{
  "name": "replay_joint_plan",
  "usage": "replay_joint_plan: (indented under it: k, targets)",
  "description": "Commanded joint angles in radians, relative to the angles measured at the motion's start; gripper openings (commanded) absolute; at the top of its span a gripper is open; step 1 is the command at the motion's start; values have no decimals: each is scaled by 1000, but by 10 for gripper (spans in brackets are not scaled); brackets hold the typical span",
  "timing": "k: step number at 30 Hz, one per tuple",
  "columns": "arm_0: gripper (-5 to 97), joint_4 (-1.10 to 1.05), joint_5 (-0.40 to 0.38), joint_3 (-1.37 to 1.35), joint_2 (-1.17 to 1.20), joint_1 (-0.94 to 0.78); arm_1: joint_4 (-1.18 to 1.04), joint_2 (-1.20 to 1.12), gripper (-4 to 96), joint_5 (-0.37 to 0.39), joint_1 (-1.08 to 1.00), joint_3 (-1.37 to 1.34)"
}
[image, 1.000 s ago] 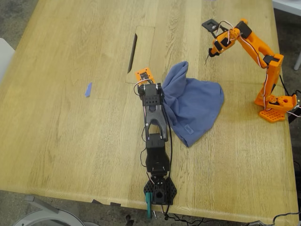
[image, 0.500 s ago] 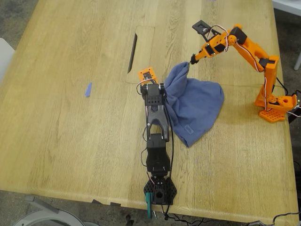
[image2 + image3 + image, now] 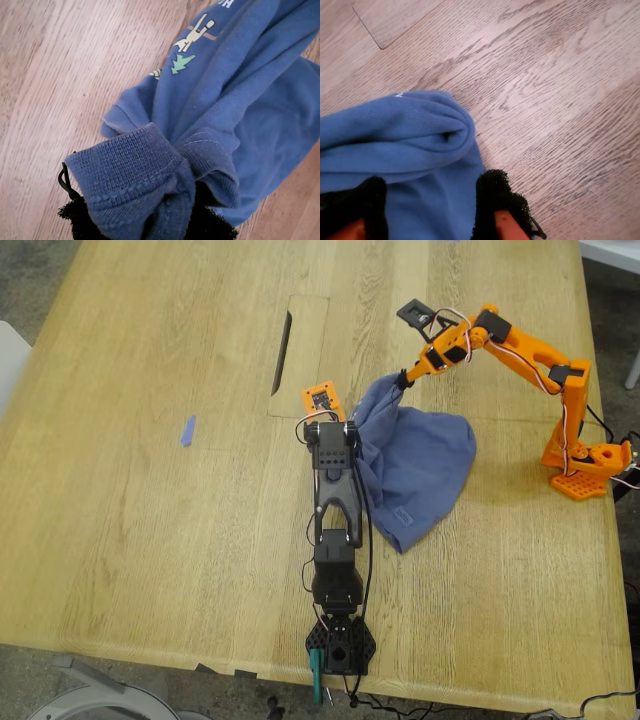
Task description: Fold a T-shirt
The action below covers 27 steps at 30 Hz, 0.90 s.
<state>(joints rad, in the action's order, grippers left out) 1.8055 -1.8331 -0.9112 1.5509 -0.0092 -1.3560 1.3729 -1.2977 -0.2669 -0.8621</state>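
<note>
The slate-blue T-shirt (image 3: 415, 465) lies bunched on the wooden table, right of centre in the exterior view. My first gripper (image 3: 342, 426), on the black arm, is shut on the shirt's edge; the first wrist view shows ribbed fabric (image 3: 135, 175) wrapped over its jaws and the green and cream print (image 3: 186, 50) beyond. My second gripper (image 3: 403, 378), on the orange arm, sits at the shirt's raised far tip. In the second wrist view it is open (image 3: 427, 205), its black pads (image 3: 495, 195) on either side of a rolled fold of the shirt (image 3: 415, 130).
A small blue tape scrap (image 3: 187, 430) lies at the exterior view's left. A dark slot (image 3: 283, 352) and an inset panel are in the table behind the shirt. The orange arm's base (image 3: 585, 465) stands at the right edge, the black arm's base (image 3: 340, 645) at the near edge.
The orange arm has swung down and to the exterior view's left, from above bare table to the shirt's far tip. The black arm has shifted slightly right with the shirt's edge.
</note>
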Motion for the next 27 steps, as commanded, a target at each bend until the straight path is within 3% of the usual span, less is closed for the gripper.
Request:
replay_joint_plan:
  k: [1,27]
  targets:
    - [-2,15,-11,-2,181,14,48,8,272,-2,-9,-21]
    - [-2,-14,-21,-32,186,60,215,-103,260,-9,23,-67]
